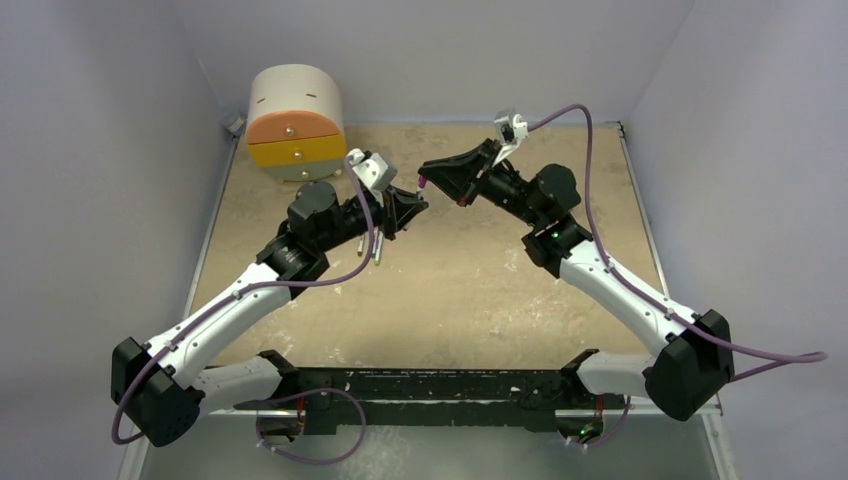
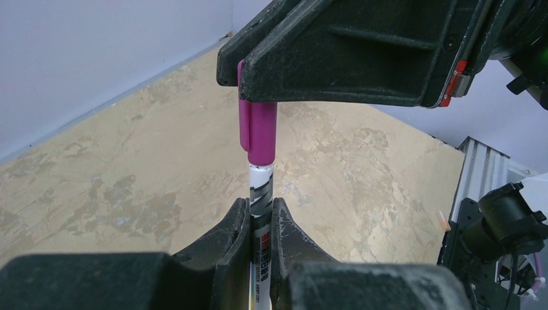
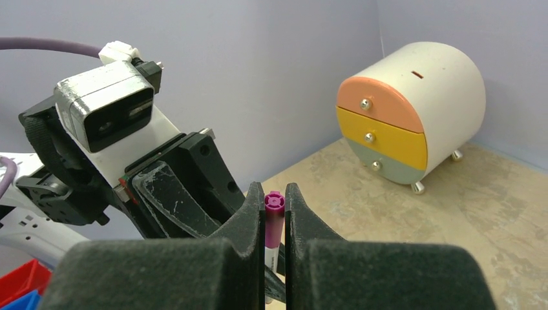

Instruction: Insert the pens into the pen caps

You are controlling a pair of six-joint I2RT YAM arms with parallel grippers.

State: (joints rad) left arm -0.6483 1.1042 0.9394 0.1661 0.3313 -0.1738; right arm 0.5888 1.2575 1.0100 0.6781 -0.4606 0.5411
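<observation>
The left end effector (image 2: 260, 210) is clamped on the pen (image 2: 260, 191), its two fingers pressed against the printed barrel with the writing end pointing away from the wrist. Directly opposite, the right end effector (image 3: 274, 194) is closed on the magenta cap (image 2: 257, 132), one finger on each side, so the two tools meet nose to nose in the air above the worktop (image 1: 450, 290). Cap and pen are in line and joined: in the left wrist view the cap's open end sits over the tip, and no coloured tip shows between it and the barrel. From the right wrist view only the cap's closed end and a short piece of barrel under it can be seen. My reading is that this pairing is at its pressing-home stage — the cap is on, but whether it has seated fully cannot be told. Neither the pen nor the cap touches the worktop. As for the rest, the dark red cap is not visible in any view, and two pale pens lie just beside the left arm, one showing a green end. So, at most, one of the four looks nearly done.
</observation>
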